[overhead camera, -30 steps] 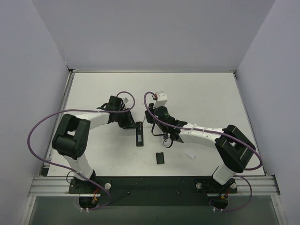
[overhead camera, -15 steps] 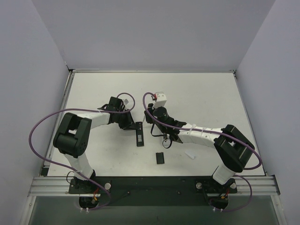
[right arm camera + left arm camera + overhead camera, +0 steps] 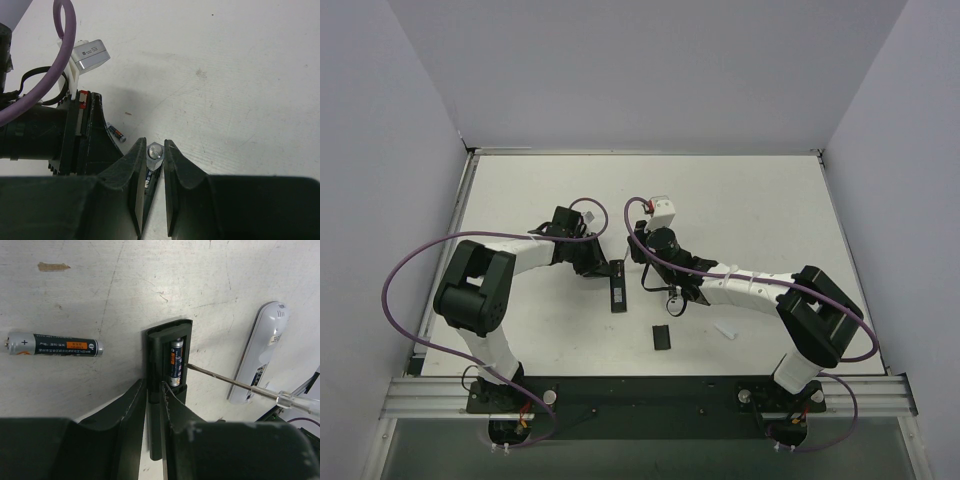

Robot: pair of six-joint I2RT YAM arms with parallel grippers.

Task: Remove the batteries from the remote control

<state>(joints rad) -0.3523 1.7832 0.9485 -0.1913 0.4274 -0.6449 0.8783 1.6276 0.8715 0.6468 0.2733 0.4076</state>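
Observation:
The black remote control (image 3: 617,287) lies on the white table with its battery bay open. In the left wrist view one battery (image 3: 175,362) sits in the bay of the remote (image 3: 165,355), and a second battery (image 3: 52,345) lies loose on the table to the left; it also shows in the right wrist view (image 3: 116,133). My left gripper (image 3: 155,387) is part open over the remote's far end. My right gripper (image 3: 154,150) is shut on a screwdriver's clear handle (image 3: 154,151). Its thin shaft (image 3: 225,382) reaches the bay beside the seated battery.
The flat black cover (image 3: 662,337) lies near the front, below the remote. A white remote (image 3: 260,360) lies to the right of the black one. A small white object (image 3: 725,328) lies beside my right forearm. The two wrists are close together over the table's middle.
My right wrist has hardly moved. My left gripper is still over the remote in the same place.

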